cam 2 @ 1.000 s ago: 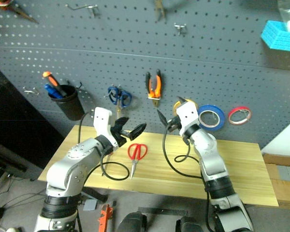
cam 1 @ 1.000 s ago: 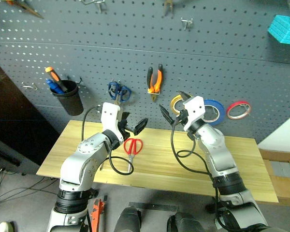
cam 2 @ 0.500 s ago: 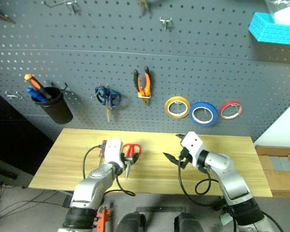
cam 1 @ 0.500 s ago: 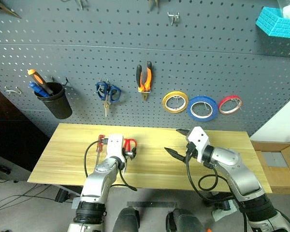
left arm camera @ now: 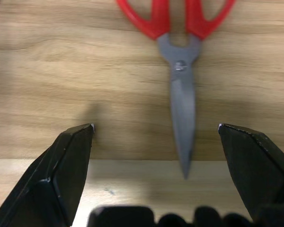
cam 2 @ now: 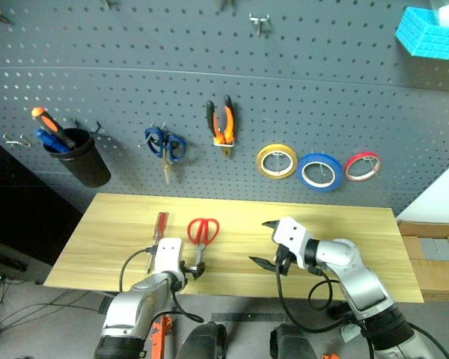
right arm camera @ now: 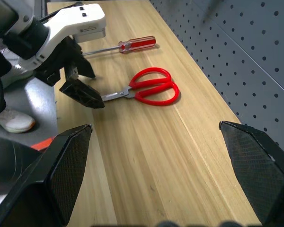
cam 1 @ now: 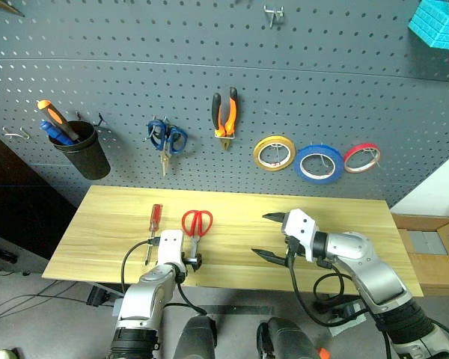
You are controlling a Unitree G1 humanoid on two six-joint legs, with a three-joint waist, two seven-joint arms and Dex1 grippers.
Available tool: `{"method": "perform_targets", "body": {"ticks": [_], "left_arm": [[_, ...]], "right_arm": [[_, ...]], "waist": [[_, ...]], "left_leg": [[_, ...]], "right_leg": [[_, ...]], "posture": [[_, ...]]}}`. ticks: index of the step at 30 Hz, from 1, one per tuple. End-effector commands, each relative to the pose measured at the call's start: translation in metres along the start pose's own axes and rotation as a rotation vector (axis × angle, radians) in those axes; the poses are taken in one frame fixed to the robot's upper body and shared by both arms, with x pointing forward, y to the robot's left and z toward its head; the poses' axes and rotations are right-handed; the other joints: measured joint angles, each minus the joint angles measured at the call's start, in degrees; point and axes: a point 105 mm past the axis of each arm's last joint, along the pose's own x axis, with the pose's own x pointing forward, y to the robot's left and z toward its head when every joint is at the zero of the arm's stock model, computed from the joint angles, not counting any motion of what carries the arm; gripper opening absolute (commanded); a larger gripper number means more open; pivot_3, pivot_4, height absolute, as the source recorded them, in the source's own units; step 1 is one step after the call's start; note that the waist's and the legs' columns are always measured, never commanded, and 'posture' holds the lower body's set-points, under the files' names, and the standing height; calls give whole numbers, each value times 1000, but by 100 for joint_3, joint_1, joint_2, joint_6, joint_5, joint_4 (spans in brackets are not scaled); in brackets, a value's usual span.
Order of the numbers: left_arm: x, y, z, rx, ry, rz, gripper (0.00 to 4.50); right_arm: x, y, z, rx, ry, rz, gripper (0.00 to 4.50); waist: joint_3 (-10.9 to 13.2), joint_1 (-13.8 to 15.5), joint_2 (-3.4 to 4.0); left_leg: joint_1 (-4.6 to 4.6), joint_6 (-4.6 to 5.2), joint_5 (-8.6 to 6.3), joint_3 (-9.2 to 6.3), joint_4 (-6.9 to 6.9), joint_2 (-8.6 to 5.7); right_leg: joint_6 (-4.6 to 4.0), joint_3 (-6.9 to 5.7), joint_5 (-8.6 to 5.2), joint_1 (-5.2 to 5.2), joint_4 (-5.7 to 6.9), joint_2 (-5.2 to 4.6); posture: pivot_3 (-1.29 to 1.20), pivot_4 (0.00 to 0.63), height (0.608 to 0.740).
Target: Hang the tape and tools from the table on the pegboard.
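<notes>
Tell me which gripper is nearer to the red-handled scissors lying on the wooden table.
Left. The left gripper hangs open right at the blade tip of the red-handled scissors. The right gripper, also open, is off to their right, with bare light wooden table between.

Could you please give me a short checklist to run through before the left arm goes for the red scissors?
1. Left gripper open: ok, fingers spread wide.
2. Red-handled scissors within its approach: ok, they lie flat on the table, blade tip pointing between the fingers.
3. Scissors free of other things: ok, the screwdriver lies apart beside them.
4. Right gripper out of the way: ok, open, empty, off to the side over the table.
5. Free hook on the pegboard: cannot tell which is meant; an empty hook shows high up.
6. Pliers and blue tape hung: ok.
</notes>
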Motion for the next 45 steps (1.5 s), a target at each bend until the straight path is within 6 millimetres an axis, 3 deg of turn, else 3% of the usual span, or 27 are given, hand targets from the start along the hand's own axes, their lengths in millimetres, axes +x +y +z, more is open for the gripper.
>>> {"method": "perform_targets", "body": {"ticks": [1, 4, 17, 23, 27, 38, 45], "left_arm": [[3, -5, -6, 25, 38, -30, 4500], [6, -6, -3, 34, 38, -30, 4500], [9, -4, 3, 49, 24, -31, 283], [5, -7, 4, 6, -18, -40, 275], [-4, -14, 26, -3, -178, -74, 275], [-75, -4, 59, 216, -650, -35, 275], [-95, 5, 68, 257, -776, 49, 275]], "right_arm": [[-1, -3, 8, -39, -20, -7, 4468], [0, -4, 10, -34, -26, -17, 4468], [3, -7, 15, -29, -45, -40, 4500], [2, -8, 15, -38, -50, -38, 4500], [-1, -15, 20, -52, -78, -71, 4500], [-26, -35, 58, 62, -336, -293, 4500], [-29, -38, 65, 83, -390, -364, 4500]], "waist": [[0, 0, 1], [0, -3, 1], [0, -5, 1], [-3, -5, 2], [-8, -3, 0], [-167, -3, -2], [-395, -2, -9]], "left_leg": [[0, 0, 0, 0, 0, 0], [0, 0, 0, 1, 0, 0], [0, -1, 0, 2, 0, -1], [0, -1, 0, 3, 0, 0], [-1, -1, 0, 3, 1, 0], [-3, -8, -3, 9, -3, 1], [0, -5, -4, 14, 5, 0]], "right_leg": [[0, 0, 0, 0, 0, 0], [1, 0, 0, 0, 0, 0], [3, 1, 1, 0, 0, 0], [2, 2, 2, 0, 0, 0], [1, 1, 3, 0, 0, -1], [-15, 4, 13, -4, -2, 0], [0, 7, 5, -2, -3, -1]], "posture": [[91, 205, 740], [88, 203, 740], [82, 183, 740], [86, 161, 740], [92, 139, 740], [115, 65, 740], [126, 24, 740]]}}
